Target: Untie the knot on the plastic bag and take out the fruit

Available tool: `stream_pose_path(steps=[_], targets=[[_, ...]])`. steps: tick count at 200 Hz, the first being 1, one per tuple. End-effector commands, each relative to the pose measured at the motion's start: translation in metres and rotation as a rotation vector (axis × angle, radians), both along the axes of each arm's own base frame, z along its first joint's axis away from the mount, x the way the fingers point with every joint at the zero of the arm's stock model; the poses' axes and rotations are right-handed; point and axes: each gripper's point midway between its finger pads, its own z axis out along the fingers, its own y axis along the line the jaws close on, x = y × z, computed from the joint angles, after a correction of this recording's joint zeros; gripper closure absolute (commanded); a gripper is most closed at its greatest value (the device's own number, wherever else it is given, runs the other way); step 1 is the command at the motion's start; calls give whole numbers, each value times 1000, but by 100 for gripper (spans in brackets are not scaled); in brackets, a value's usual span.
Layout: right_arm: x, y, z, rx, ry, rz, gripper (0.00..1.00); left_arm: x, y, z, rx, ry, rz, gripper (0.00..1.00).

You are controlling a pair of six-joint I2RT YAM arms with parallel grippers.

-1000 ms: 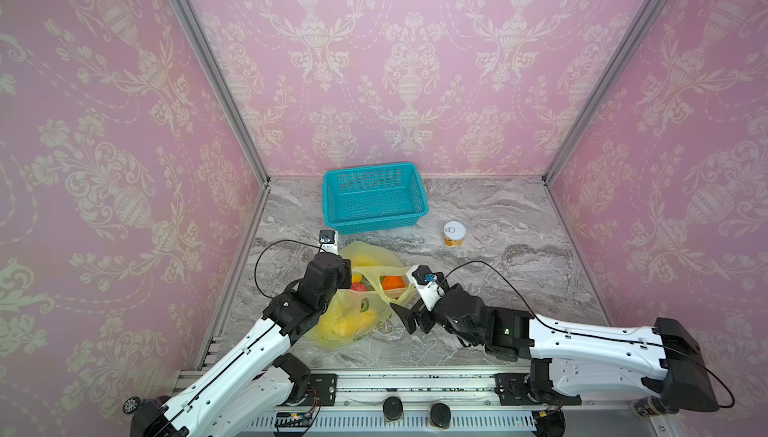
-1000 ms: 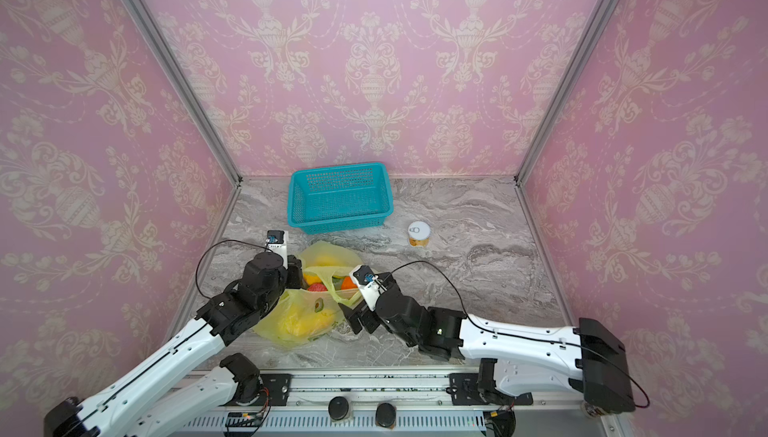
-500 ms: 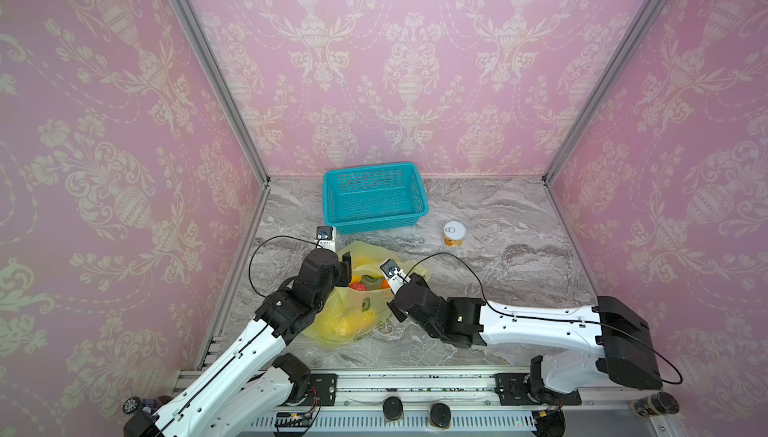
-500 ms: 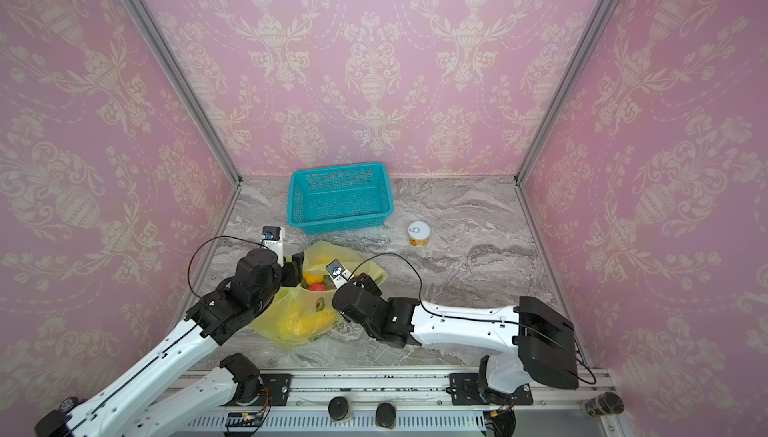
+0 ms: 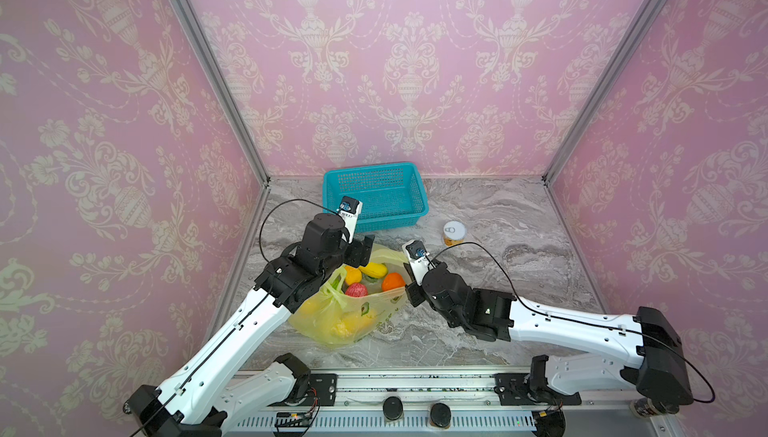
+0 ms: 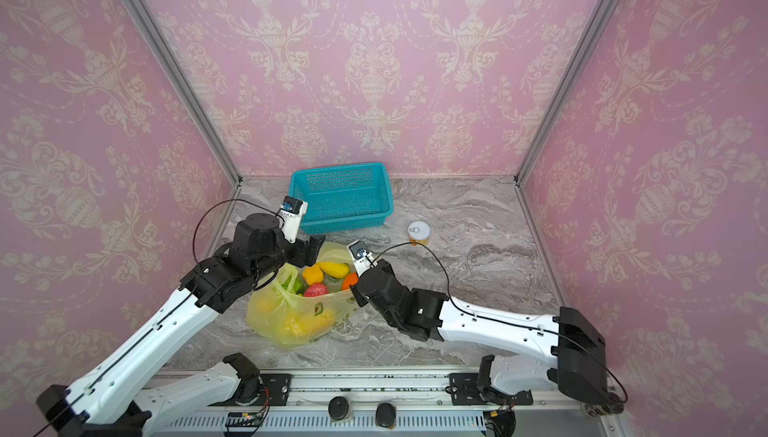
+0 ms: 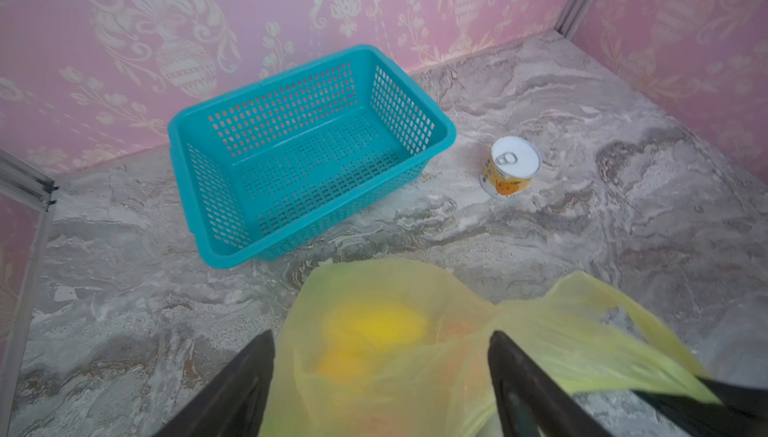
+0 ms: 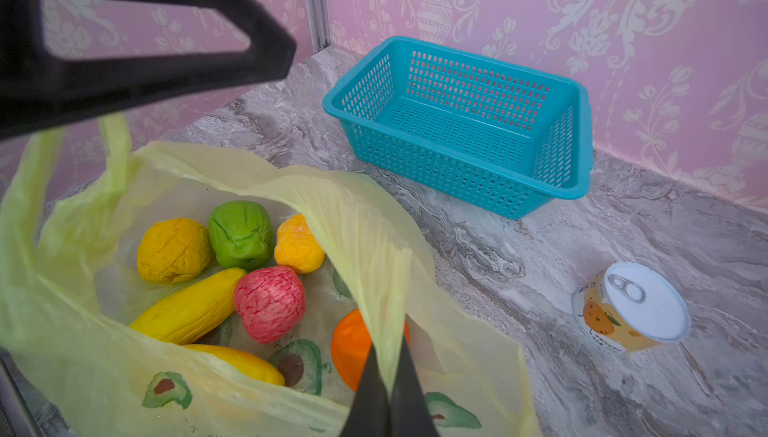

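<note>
Since a second ago the left gripper (image 7: pixel 380 341) has let go and now stands wide over the far-left edge of the thin, translucent yellow-green plastic bag (image 5: pixel 353 318), whose mouth gapes with no knot showing. The fist-sized toy fruit (image 8: pixel 269 304) lie inside, just below and right of that free claw. The right gripper (image 8: pixel 388 358) has come in and pinched the bag's right rim.

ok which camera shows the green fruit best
The right wrist view: the green fruit sits unobstructed in the open plastic bag. In both top views it is a small sliver behind a bag handle. The left wrist view doesn't show it.
</note>
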Motion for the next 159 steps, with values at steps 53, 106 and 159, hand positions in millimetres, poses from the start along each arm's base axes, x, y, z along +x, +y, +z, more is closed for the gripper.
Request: stream_pose_path(steps=[53,106,159], targets=[[15,-14,16,95,74,-26,100,-37,-18,-39,231,38,-215,19],[15,-26,33,102,53,-44,100,-27,9,-81,548,121,-99,22],[2,-33,35,139,53,-2,100,-2,17,-53,479,-5,35,100]])
